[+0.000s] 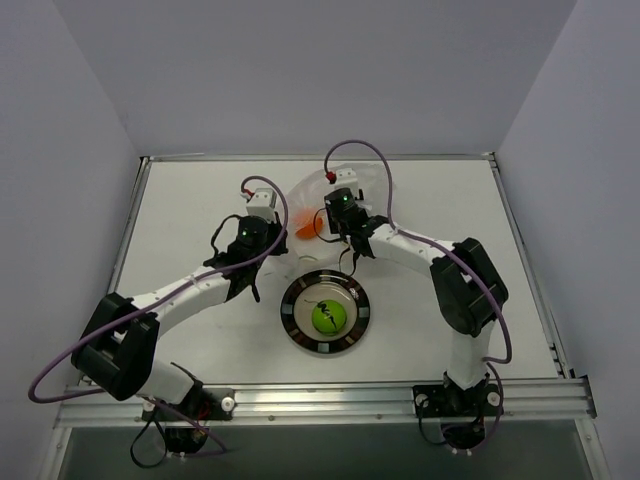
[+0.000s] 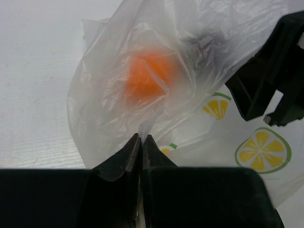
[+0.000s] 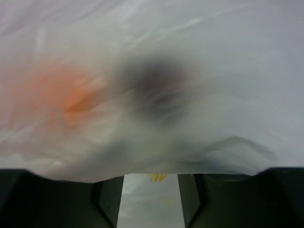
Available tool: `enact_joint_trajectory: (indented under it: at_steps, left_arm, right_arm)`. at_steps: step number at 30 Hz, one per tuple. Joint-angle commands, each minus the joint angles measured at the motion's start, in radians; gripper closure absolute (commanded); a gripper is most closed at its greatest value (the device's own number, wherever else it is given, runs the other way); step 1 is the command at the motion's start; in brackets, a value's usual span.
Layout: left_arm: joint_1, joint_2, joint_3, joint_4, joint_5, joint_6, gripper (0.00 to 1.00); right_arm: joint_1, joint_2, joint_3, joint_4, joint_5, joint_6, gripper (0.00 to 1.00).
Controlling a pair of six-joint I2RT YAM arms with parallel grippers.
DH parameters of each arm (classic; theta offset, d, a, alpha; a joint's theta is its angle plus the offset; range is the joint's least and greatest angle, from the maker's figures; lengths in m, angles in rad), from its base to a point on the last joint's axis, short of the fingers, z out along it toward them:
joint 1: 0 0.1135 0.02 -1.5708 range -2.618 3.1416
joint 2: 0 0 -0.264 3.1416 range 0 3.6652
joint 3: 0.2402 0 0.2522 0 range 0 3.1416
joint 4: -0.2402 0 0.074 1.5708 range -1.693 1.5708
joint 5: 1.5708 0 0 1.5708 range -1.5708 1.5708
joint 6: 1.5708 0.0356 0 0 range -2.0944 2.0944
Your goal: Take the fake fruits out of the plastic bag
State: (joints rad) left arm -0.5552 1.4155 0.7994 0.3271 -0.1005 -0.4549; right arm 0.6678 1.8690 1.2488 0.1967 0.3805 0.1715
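The plastic bag (image 1: pixel 312 186) lies crumpled at the back of the table, between my two grippers. My left gripper (image 2: pixel 141 137) is shut on a fold of its film, near its edge. An orange fake fruit (image 2: pixel 149 78) shows through the film just ahead of that pinch, also visible from above (image 1: pixel 305 231). My right gripper (image 3: pixel 150 178) stands open against the bag, film draped over its tips. Above it the orange fruit (image 3: pixel 66 95) and a dark maroon one (image 3: pixel 154 85) blur through the plastic. A green fruit (image 1: pixel 328 318) sits on the plate (image 1: pixel 290 318).
The bag's lower layer carries lemon-slice prints (image 2: pixel 262 149). The right arm's black fingers (image 2: pixel 259 85) reach into the left wrist view at upper right. The dark-rimmed plate stands near the table's front, between both arms. Grey walls close in the table.
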Motion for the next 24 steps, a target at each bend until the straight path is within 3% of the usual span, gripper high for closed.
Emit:
enact_joint_trajectory:
  at_steps: [1, 3, 4, 8, 12, 19, 22, 24]
  left_arm:
    - [-0.009, -0.009, 0.014, 0.058, 0.033, -0.021, 0.98]
    - [-0.015, 0.002, 0.017, 0.067, 0.044, -0.030, 0.98]
    - [-0.023, 0.013, 0.018, 0.070, 0.047, -0.031, 0.98]
    - [-0.032, 0.040, 0.029, 0.078, 0.054, -0.036, 0.98]
    - [-0.034, 0.054, 0.034, 0.079, 0.062, -0.041, 0.98]
    - [-0.035, 0.063, 0.037, 0.078, 0.061, -0.039, 0.98]
    - [-0.034, 0.066, 0.034, 0.085, 0.067, -0.045, 0.98]
    - [-0.035, 0.069, 0.034, 0.089, 0.071, -0.051, 0.98]
  right_arm:
    - [-0.033, 0.044, 0.058, 0.050, 0.070, -0.021, 0.57]
    - [-0.040, 0.061, 0.073, 0.066, 0.089, -0.027, 0.38]
    - [-0.048, 0.076, 0.080, 0.070, 0.090, -0.036, 0.24]
    - [-0.073, 0.128, 0.119, 0.081, 0.074, -0.070, 0.01]
    - [-0.112, 0.171, 0.153, 0.105, 0.020, -0.075, 0.00]
    - [-0.163, 0.194, 0.178, 0.213, -0.210, 0.009, 0.00]
    - [-0.155, 0.142, 0.080, 0.372, -0.238, 0.037, 0.00]
    - [-0.162, 0.148, 0.095, 0.374, -0.244, 0.048, 0.00]
